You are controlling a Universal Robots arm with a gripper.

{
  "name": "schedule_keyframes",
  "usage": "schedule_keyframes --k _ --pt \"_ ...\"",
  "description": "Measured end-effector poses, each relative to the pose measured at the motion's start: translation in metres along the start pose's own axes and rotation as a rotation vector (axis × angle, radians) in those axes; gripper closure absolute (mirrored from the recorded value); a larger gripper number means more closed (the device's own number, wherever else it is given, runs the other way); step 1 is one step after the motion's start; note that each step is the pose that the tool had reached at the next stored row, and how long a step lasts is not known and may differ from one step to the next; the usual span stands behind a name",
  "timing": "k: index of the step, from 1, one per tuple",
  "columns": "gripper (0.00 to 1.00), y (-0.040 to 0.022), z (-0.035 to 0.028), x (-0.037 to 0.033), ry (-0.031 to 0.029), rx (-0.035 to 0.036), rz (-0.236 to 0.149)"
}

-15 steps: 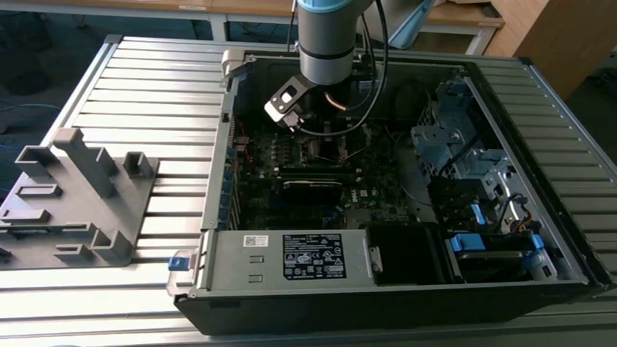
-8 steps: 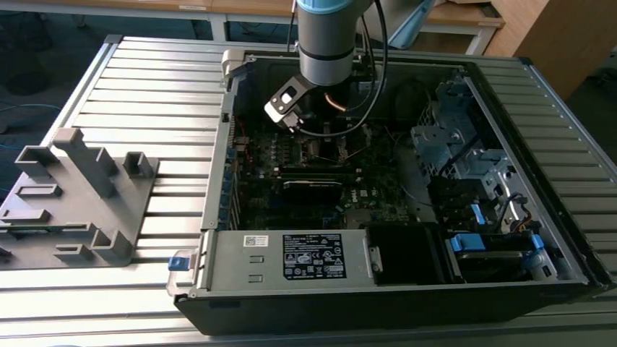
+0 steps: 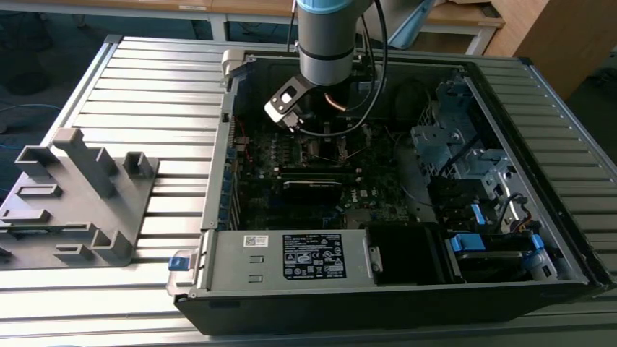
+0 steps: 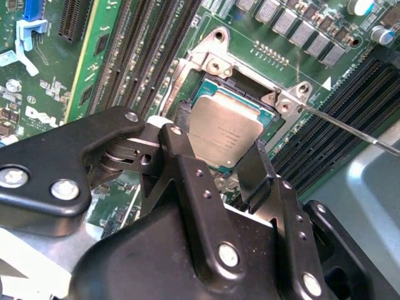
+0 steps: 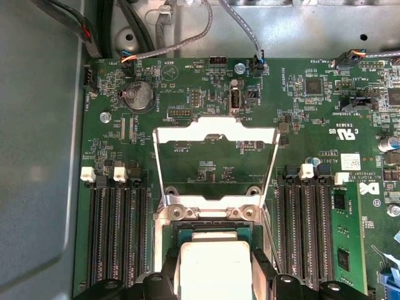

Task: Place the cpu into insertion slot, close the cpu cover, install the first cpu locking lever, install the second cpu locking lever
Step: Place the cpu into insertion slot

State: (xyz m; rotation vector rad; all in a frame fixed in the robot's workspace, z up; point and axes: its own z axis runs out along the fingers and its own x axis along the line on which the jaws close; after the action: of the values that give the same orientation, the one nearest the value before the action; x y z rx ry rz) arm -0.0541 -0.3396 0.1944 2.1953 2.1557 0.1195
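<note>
In the exterior view the gripper (image 3: 292,121) sits just above the frame's centre, down inside the open case (image 3: 217,181) over the board (image 3: 279,155). In the second wrist view its fingers (image 4: 181,156) are closed on opposite edges of the cpu (image 4: 225,128), holding it right over the slot (image 4: 250,100); whether it is seated I cannot tell. In the first wrist view the cover (image 5: 181,132) stands swung open beside the slot.
</note>
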Motion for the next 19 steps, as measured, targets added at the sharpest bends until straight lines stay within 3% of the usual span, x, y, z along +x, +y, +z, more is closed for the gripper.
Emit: schedule_keyframes --k 19 --pt "0.46 0.0007 0.0016 0.0 -0.0009 0.0 0.007"
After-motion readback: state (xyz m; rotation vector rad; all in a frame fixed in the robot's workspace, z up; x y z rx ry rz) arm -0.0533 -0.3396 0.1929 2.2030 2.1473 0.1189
